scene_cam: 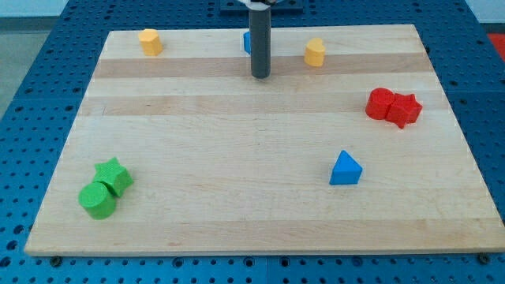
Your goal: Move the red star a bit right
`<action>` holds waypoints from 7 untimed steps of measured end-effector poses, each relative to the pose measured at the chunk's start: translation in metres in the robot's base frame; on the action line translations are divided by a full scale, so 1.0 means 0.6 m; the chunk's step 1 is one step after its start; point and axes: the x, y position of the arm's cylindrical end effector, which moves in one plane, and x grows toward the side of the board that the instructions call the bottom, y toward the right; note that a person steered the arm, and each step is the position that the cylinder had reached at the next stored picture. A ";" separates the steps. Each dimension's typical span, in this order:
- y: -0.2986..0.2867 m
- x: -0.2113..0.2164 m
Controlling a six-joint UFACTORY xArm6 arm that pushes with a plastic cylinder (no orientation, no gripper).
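Nearest the view's bottom, at left: a green cylinder (97, 200) touching a green star (115, 175) just above it; right of centre, a blue triangular block (346, 169) standing alone.

Further up, at the view's right: the red star (405, 109), pressed against a second red block (381, 103) on its left, rounded, shape hard to make out; the seam between them is hard to read, so where one ends and the other begins is a guess.

Handling, as a judgement: the star looks small, rigid and light, likely to slide easily on the smooth wooden board (237, 229); no grasp possible, only a push; contact belongs on its left flank, yet the neighbour occupies that side; the pointed arms may make it rotate if struck off-centre.

Far row, near the top edge: a yellow block (151, 41) at left, another yellow block (316, 52) right of centre; a blue block (247, 41) mostly hidden behind the rod, shape unreadable.

My tip (260, 76) rests on the board among these, well apart from the star; a bare rod, nothing to open or close, holding nothing; its upper part is cut off by the frame.
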 end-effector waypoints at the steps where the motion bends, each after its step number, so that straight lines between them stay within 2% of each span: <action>1: 0.079 0.001; 3: 0.294 -0.048; 4: 0.326 -0.116; 5: 0.316 -0.163; 7: 0.253 -0.137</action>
